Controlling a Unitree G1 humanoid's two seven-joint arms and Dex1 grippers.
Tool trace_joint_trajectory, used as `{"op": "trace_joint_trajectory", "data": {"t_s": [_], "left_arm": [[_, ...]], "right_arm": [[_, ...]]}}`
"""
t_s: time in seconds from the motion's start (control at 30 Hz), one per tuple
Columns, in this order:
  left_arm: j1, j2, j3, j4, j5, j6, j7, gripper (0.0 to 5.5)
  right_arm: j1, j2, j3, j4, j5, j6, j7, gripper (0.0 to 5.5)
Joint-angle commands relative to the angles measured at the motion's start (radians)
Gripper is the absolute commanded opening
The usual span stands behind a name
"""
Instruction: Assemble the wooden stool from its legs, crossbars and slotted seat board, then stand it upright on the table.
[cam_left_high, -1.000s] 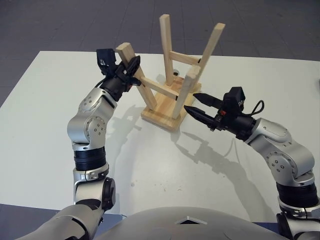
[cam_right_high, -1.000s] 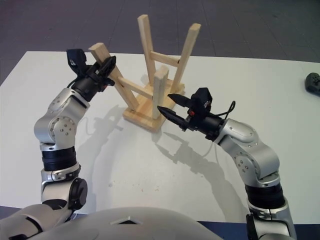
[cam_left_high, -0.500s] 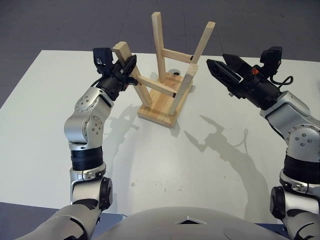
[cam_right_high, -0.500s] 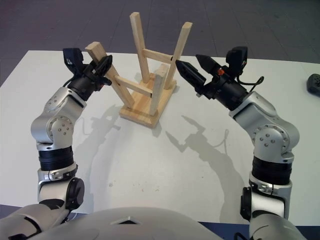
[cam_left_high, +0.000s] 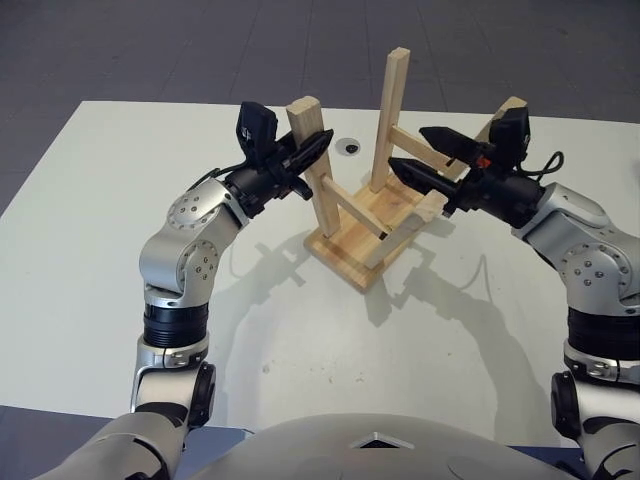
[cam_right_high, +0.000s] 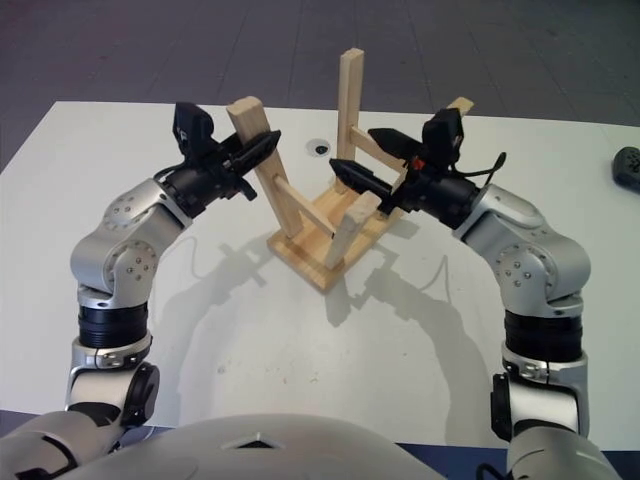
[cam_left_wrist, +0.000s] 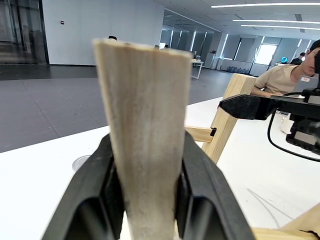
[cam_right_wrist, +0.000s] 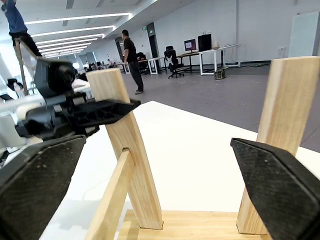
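Right now the white table (cam_left_high: 90, 250) takes up most of the frame. The wooden stool (cam_left_high: 375, 225) stands upside down on its seat board (cam_left_high: 352, 255) at upper centre. My left gripper (cam_left_high: 310, 160) clamps the left leg (cam_left_high: 325, 195), while my right gripper (cam_left_high: 418, 152), at upper right, is spread wide near the back leg (cam_left_high: 393, 100).

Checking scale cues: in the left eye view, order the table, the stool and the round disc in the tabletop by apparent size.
1. table
2. stool
3. round disc, plainly smallest despite lying farther back.
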Motion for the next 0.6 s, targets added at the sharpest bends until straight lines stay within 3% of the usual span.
{"op": "trace_joint_trajectory", "data": {"t_s": [0.03,0.2,0.6], "left_arm": [[0.002,-0.005,-0.031,-0.004,0.029,-0.022,0.008,1.04],[0.055,-0.029,-0.049,-0.021,0.055,-0.026,0.064,1.04],[0.220,-0.029,-0.148,-0.053,0.097,-0.050,0.117,1.04]], "right_arm": [[-0.049,0.023,0.023,0.018,-0.051,-0.031,0.024,5.40],[-0.040,0.052,0.001,0.000,-0.058,-0.040,0.006,5.40],[-0.047,0.117,-0.169,-0.032,-0.047,-0.054,-0.194,5.40]]}}
